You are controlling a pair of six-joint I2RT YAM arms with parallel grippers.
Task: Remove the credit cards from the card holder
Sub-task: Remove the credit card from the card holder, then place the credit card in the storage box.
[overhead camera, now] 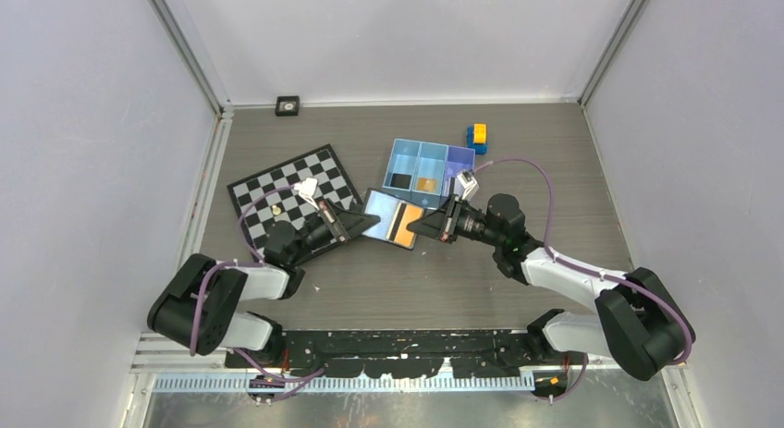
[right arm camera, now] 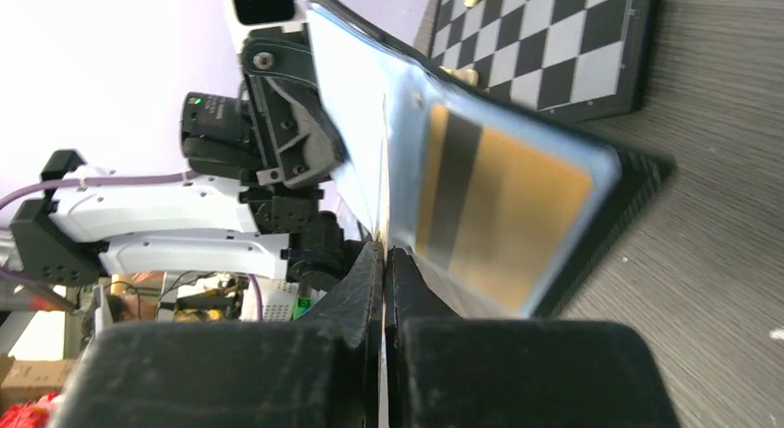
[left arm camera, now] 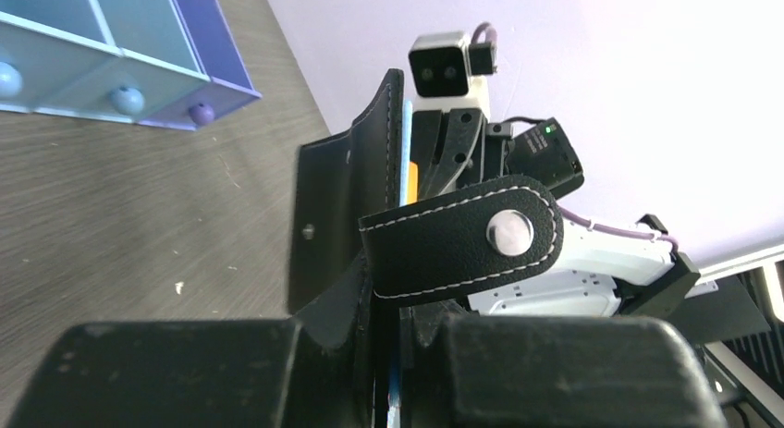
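chessboard (overhead camera: 294, 192) sits outboard of the left gripper (overhead camera: 363, 225). left jaws clamped on the black cover edge of the card holder (overhead camera: 382, 209), and its closure strap (left arm camera: 462, 238) with 1 snap lies across the fingers. 1 holder, spread open between the 2 grippers, long axis running jaw to jaw, pale inner faces up toward the top camera. 1 gold-orange card (right arm camera: 504, 215) visible in the clear sleeve on the half just beside the right jaws, dark stripe parallel to the fold, on the fold side. right gripper (overhead camera: 415, 227): jaws pressed together at the outer edge on the card side, can't tell if any sleeve is nipped. beyond the right jaws: 1 light-blue tray (overhead camera: 434, 145) with 3 compartments, then 1 yellow-and-blue block stack (overhead camera: 477, 137)
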